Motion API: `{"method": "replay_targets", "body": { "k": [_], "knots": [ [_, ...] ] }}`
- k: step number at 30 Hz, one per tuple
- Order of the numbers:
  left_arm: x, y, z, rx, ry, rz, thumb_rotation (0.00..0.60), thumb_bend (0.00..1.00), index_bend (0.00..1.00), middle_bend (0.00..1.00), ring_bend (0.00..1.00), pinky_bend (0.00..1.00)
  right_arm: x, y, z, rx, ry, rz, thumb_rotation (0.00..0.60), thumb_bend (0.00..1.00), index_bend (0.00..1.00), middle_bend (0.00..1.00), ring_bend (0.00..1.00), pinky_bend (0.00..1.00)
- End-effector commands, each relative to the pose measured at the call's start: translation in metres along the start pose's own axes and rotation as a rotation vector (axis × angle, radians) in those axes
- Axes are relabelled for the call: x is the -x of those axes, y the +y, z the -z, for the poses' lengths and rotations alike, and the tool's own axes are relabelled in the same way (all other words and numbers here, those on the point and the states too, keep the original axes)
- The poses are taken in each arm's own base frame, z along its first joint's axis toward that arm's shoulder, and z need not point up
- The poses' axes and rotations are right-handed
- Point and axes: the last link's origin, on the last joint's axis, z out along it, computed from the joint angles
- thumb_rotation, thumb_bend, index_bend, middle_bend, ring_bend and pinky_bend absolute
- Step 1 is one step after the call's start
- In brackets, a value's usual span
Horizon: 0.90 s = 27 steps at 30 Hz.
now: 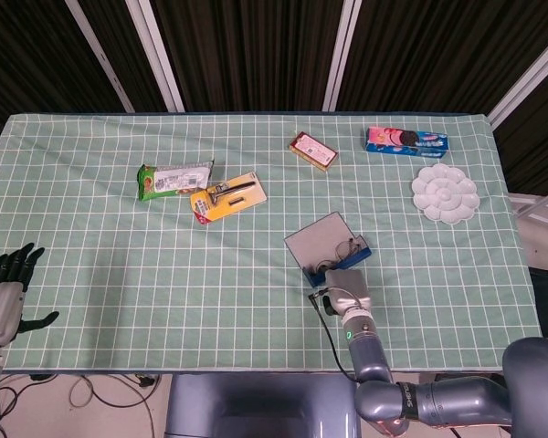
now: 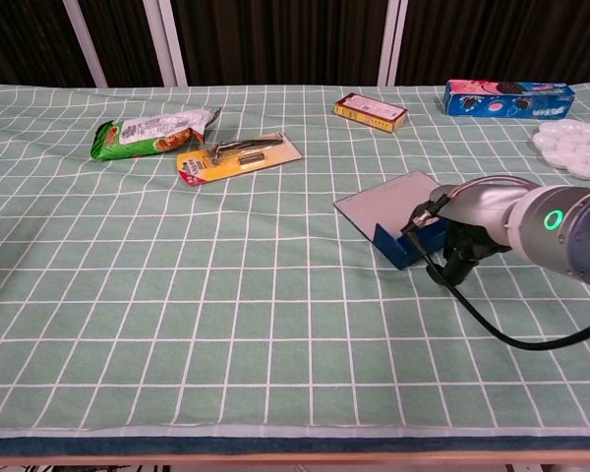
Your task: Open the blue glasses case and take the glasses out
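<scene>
The blue glasses case (image 1: 360, 249) (image 2: 396, 246) lies open just right of the table's middle, turned at an angle. Its grey lid (image 1: 312, 239) (image 2: 385, 202) is laid back to the left. Dark-framed glasses (image 1: 345, 246) lie inside in the head view; the chest view hides them behind the case wall. My right hand (image 1: 348, 286) (image 2: 461, 243) is at the case's near right end, fingers curled against it, mostly hidden under the wrist. My left hand (image 1: 5, 281) hangs at the table's front left edge, fingers spread, holding nothing.
At the back lie a green snack packet (image 1: 173, 179) (image 2: 152, 131), a yellow razor pack (image 1: 226, 196) (image 2: 238, 157), a small red and yellow box (image 1: 312, 151) (image 2: 371, 111), a cookie box (image 1: 406, 140) (image 2: 509, 98) and a white flower-shaped palette (image 1: 445, 192) (image 2: 575, 143).
</scene>
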Motion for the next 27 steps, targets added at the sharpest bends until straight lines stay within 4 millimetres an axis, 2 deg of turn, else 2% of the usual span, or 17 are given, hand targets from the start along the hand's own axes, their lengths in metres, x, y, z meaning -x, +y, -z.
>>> {"method": "replay_targets", "body": {
  "k": [1,7,18,27],
  "knots": [
    [0.0,0.0,0.0,0.001,0.003,0.003,0.6,0.01,0.0,0.0,0.0,0.0,-0.001,0.01,0.007,0.025,0.011,0.017,0.6,0.57,0.24,0.9,0.95,1.0],
    [-0.001,0.0,0.0,-0.004,0.009,0.011,0.6,0.01,0.0,0.0,0.0,0.0,0.0,0.029,0.016,0.094,0.01,0.056,0.6,0.57,0.24,0.9,0.95,1.0],
    [-0.001,0.0,0.001,-0.002,0.006,0.016,0.6,0.01,0.0,0.0,0.0,0.0,-0.008,0.061,0.013,0.27,0.004,0.16,0.6,0.56,0.22,0.9,0.95,1.0],
    [-0.001,0.0,0.001,-0.004,0.005,0.016,0.6,0.01,0.0,0.0,0.0,0.0,-0.027,0.055,0.014,0.235,0.1,0.036,0.6,0.41,0.05,0.9,0.95,1.0]
  ]
}}
